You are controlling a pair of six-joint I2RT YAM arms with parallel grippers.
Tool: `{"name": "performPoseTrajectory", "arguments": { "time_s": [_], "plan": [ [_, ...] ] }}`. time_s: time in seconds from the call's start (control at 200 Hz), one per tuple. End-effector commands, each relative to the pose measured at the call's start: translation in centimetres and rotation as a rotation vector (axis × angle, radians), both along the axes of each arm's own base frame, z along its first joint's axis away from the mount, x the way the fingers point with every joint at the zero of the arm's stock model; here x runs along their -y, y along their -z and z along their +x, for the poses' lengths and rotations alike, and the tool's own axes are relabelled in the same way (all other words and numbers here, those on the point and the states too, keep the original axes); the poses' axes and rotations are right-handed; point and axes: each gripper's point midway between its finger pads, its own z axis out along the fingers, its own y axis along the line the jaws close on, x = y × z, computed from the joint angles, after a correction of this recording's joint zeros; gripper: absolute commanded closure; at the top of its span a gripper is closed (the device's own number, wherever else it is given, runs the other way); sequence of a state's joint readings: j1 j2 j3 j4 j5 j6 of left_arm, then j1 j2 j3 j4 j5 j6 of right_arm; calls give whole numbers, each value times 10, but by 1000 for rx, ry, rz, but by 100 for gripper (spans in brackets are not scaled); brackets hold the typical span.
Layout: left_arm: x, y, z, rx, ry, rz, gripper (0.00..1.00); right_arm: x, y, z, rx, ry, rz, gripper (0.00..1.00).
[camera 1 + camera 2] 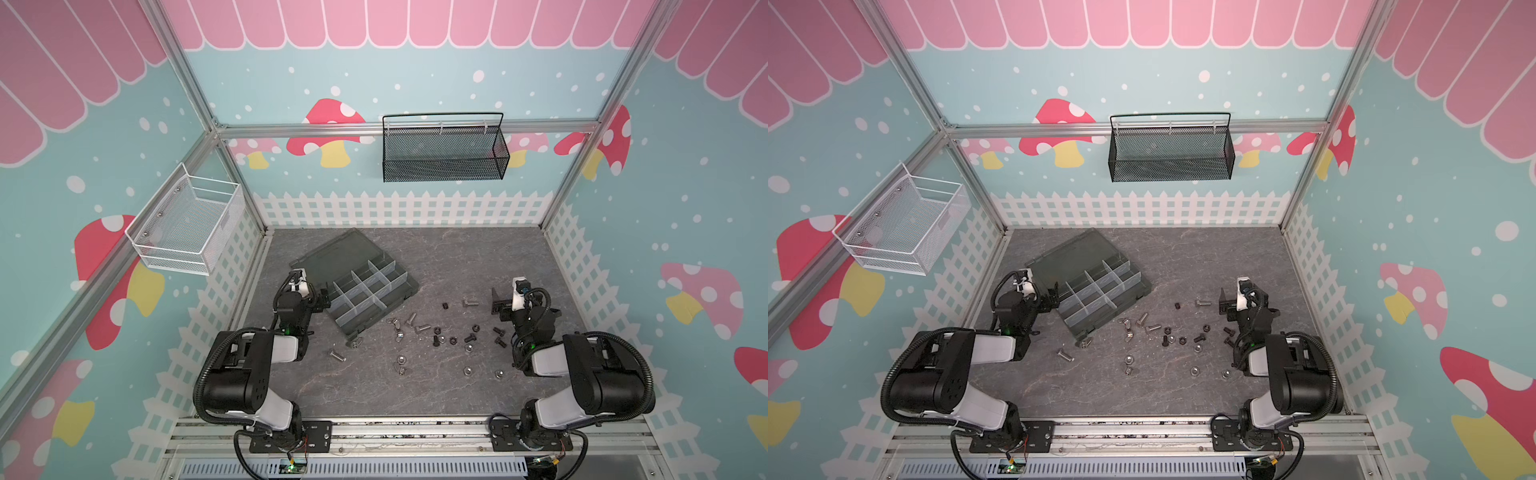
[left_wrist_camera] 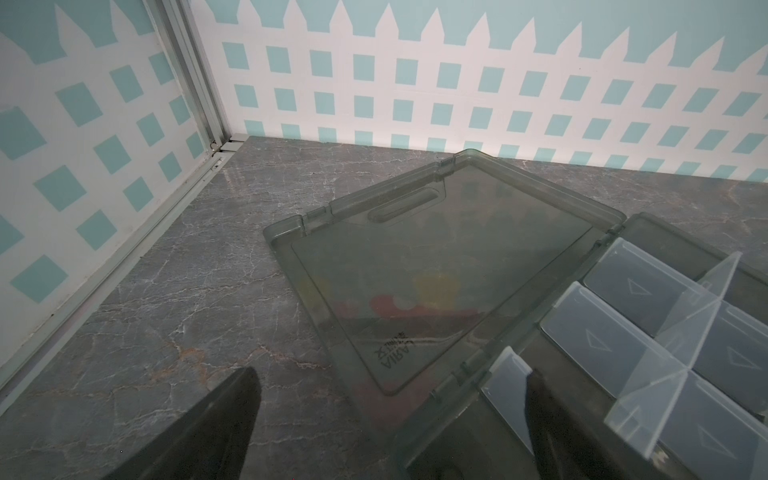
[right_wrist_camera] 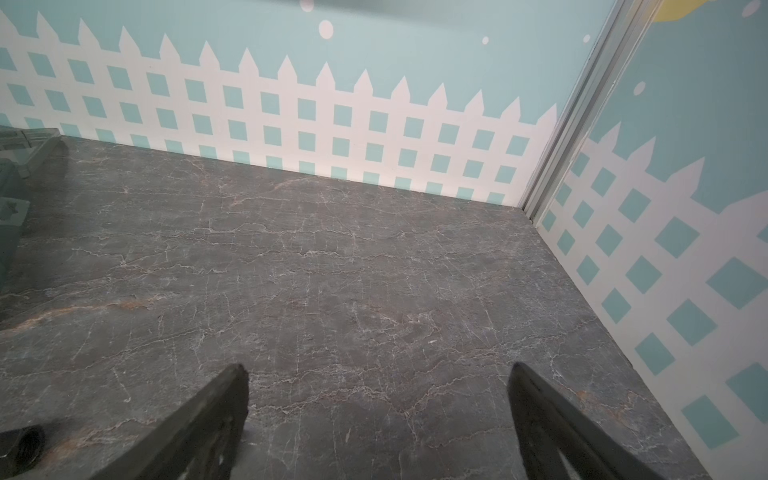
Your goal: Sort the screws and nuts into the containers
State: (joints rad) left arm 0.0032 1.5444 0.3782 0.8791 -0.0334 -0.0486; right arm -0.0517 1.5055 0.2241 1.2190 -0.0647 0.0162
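**Two robot arms poised over a table strewn with screws and nuts**

Nearest the viewer, an aluminium rail (image 1: 407,432) carries two black-and-white arms, one at each end. Beyond it lies a flat table (image 1: 415,395), dark grey and marble-like, veined with pale lines.

The screws (image 1: 471,302) are scattered across the middle of the table. They are short hex-headed bolts, some shiny silver, some black. Among them lie the nuts (image 1: 468,370), tiny hexagons with a centre hole, in the same two finishes. All lie loose on the table, to the right of the box (image 1: 384,312).

The right gripper (image 3: 378,369) hovers over bare table at the scatter's right edge. Its dark fingers are spread wide and hold nothing. The left gripper (image 2: 390,377) hovers at the box's left corner, its fingers equally wide and empty.

The box is dark grey translucent plastic and sits at an angle. Pale clear dividers split it into small rectangular containers (image 1: 348,292). Its flat hinged lid (image 1: 332,253) lies open on the far side.

Farthest are teal walls (image 1: 415,83) printed with a white picket fence (image 1: 399,208), mushrooms and a pink scalloped band. A white wire basket (image 1: 187,232) hangs on the left wall and a black mesh basket (image 1: 444,153) on the back wall.
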Motion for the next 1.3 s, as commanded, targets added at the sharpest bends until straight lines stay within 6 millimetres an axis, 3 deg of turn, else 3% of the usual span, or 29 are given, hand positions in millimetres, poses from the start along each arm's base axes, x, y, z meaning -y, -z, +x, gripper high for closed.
{"name": "performPoseTrajectory", "arguments": {
  "time_s": [0.0,0.295,0.37,0.54,0.69,0.86,1.291],
  "plan": [
    [-4,-14,-1,44,-30,9,1,6,-16,10,5,30,-1,2],
    [-4,-46,-24,33,-89,-27,1,23,-24,9,-35,143,27,2],
    [0,-49,-35,28,-112,-67,0,28,-23,9,-66,175,29,2],
    [12,-65,-68,-49,-179,62,0,40,-22,7,-124,255,58,2],
    [17,-80,-100,-38,-216,-84,0,44,-27,5,-146,297,107,2],
    [21,-67,-135,-88,-264,-254,0,44,-27,4,-191,318,166,2],
    [75,-14,-188,-352,-228,-448,0,39,-43,2,-233,314,240,2]
  ]
}}
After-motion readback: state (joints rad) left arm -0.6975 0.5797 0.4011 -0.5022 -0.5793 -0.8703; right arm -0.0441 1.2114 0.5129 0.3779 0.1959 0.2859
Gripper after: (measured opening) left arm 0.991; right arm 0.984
